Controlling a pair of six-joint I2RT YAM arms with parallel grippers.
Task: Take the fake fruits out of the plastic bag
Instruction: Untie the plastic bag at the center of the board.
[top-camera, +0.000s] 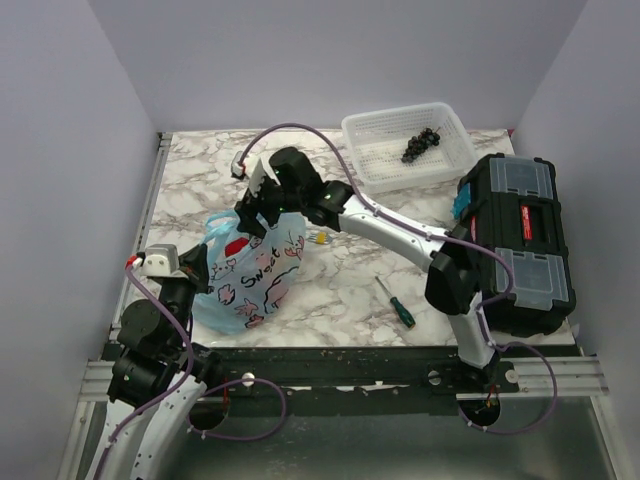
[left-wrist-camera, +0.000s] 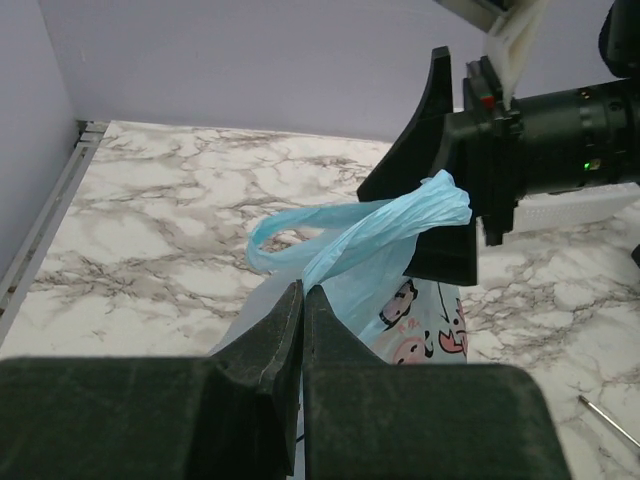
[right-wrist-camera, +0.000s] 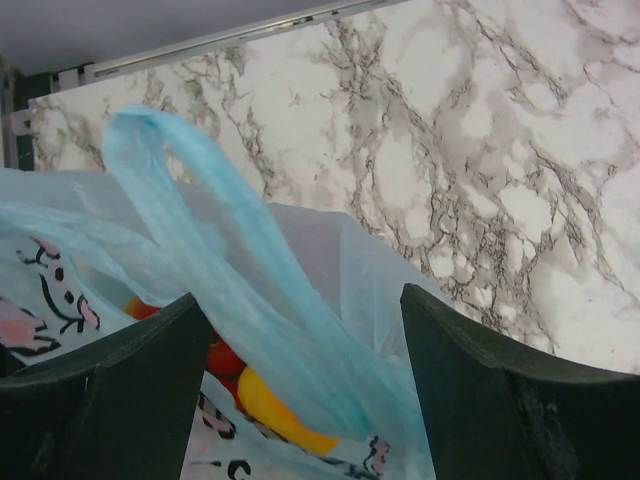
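The plastic bag (top-camera: 248, 277), light blue with pink and dark cartoon print, stands at the near left of the table. My left gripper (top-camera: 199, 266) is shut on the bag's left edge; in the left wrist view its tips (left-wrist-camera: 302, 292) meet on the blue film (left-wrist-camera: 370, 240). My right gripper (top-camera: 256, 214) is open over the bag's mouth. In the right wrist view it (right-wrist-camera: 300, 300) straddles a loop handle (right-wrist-camera: 215, 230). Fake fruits show inside: a red one (right-wrist-camera: 222, 358) and an orange-yellow one (right-wrist-camera: 275, 410). A red fruit also shows from above (top-camera: 237, 247). The green one is hidden.
A white lattice basket (top-camera: 372, 135) with a dark grape bunch (top-camera: 420, 143) stands at the back right. A black toolbox (top-camera: 515, 240) fills the right side. A green-handled screwdriver (top-camera: 397, 302) lies mid-table. A tiny yellow bit (top-camera: 319, 239) lies under the right arm.
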